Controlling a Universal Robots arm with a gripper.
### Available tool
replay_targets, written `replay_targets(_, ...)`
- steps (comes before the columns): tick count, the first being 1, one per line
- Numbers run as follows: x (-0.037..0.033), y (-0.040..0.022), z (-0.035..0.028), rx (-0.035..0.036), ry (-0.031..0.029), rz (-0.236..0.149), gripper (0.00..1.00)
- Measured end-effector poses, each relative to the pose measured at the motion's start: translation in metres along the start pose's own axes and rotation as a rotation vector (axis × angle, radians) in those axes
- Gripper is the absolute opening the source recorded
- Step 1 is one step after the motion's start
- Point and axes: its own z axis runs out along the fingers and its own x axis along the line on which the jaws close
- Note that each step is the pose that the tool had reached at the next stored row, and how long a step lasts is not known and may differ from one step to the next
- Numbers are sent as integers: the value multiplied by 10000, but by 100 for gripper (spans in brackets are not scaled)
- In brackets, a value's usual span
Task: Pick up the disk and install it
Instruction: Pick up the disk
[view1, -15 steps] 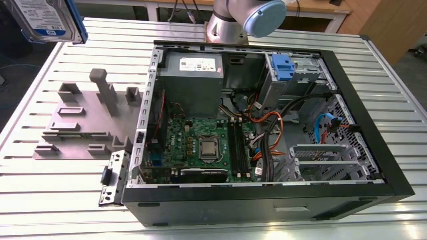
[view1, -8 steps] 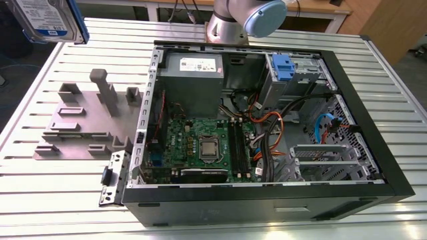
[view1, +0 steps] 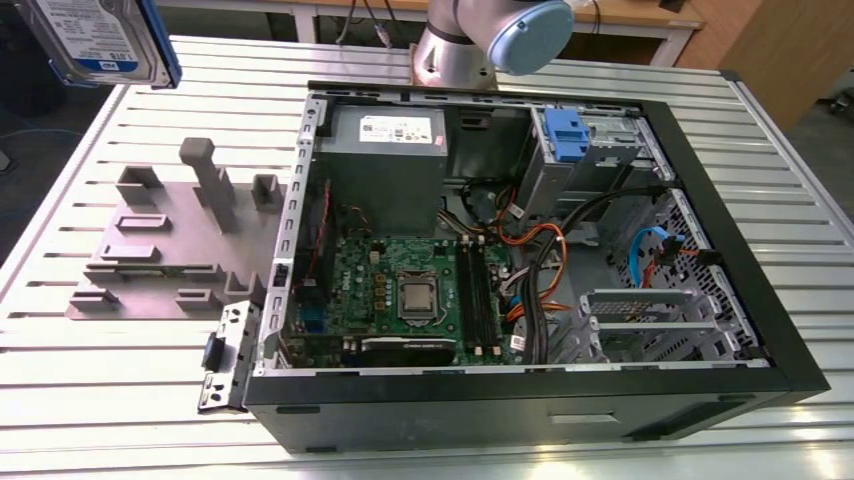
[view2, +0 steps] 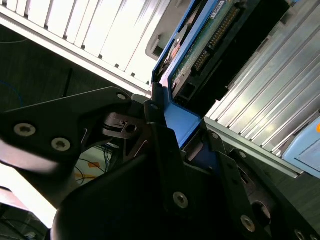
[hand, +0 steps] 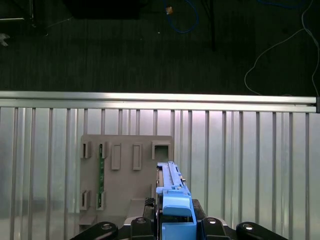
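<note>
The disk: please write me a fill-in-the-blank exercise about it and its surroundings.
1. The gripper is shut on the disk, gripping its ____ side rail.
2. The disk hangs to the exterior view's ____ of the computer case.
3. The fixture on the table is ____ in colour.
Missing words: blue; left; grey.

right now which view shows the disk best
The exterior view: the disk shows its labelled face and a blue side rail, though cropped by the frame. The second wrist view shows its circuit-board side and connector; the first wrist view sees it edge-on.
</note>
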Motion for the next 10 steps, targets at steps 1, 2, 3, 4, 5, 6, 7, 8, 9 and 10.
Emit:
replay_targets(1,0,0,-1,0,0,0,36)
replay_targets(2,0,0,-2,-1,0,-1,36)
replay_targets(3,0,0,-5,-1,1,0,36)
replay_targets(4,0,0,-9,-2,1,0,36)
replay_targets(5,0,0,-13,-1,1,0,36)
replay_targets(6,0,0,-18,-1,1,0,36)
replay_targets(7,0,0,-22,0,0,0,36)
replay_targets(8,-1,0,-28,-1,0,0,36)
replay_targets(9,-1,1,-34,-1,1,0,36)
replay_targets(10,-1,1,-42,-2,1,0,36)
